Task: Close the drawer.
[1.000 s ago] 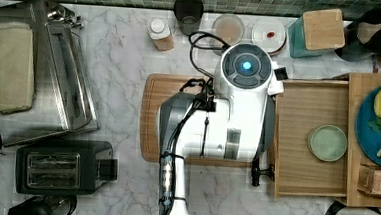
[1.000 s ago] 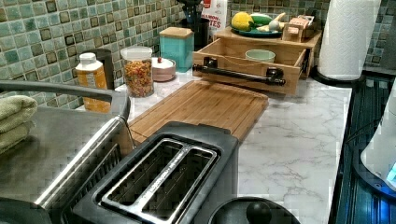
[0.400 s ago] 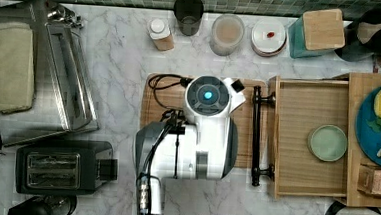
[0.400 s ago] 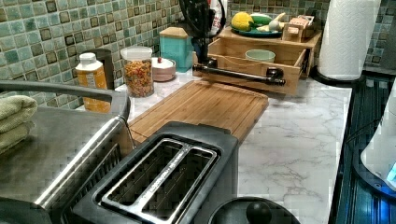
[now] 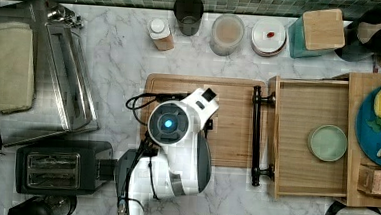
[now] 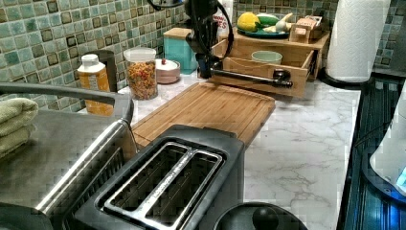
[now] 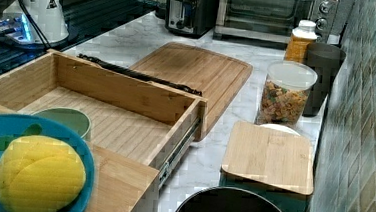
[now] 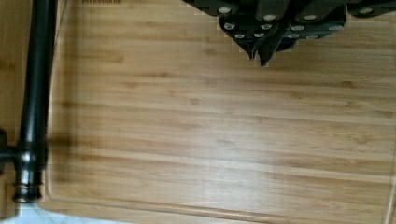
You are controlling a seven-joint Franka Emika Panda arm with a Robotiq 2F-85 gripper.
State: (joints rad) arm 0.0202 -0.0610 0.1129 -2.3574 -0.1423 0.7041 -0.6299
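- The drawer [image 5: 306, 139] stands pulled out from under the wooden top at the top view's right, resting over the counter [image 5: 117, 48] with a green bowl [image 5: 327, 142] inside.
- Its black bar handle [image 5: 256, 136] fronts the drawer on the side facing the cutting board [image 5: 227, 125]; in the top view the bar's long axis runs up and down the picture, across the direction the drawer must travel.
- The gripper [image 8: 264, 44] hangs over the cutting board, well clear of the bar. The fingers appear pressed together, tips meeting at a point in the wrist view, holding nothing.
- Key relation: the handle lies toward the top view's right of the gripper, with bare board between them. In the left view the arm [image 6: 203, 28] stands just beside the left end of the bar.
- Judged from this, closing calls for a push toward the top view's right, square against the bar or the drawer front.
- Against the earlier frames: a second ago the arm sat over the drawer's front edge and the drawer was just as far out. Since then the arm has drawn back toward the top view's left, the drawer has not moved, and the handle is now free of the gripper.
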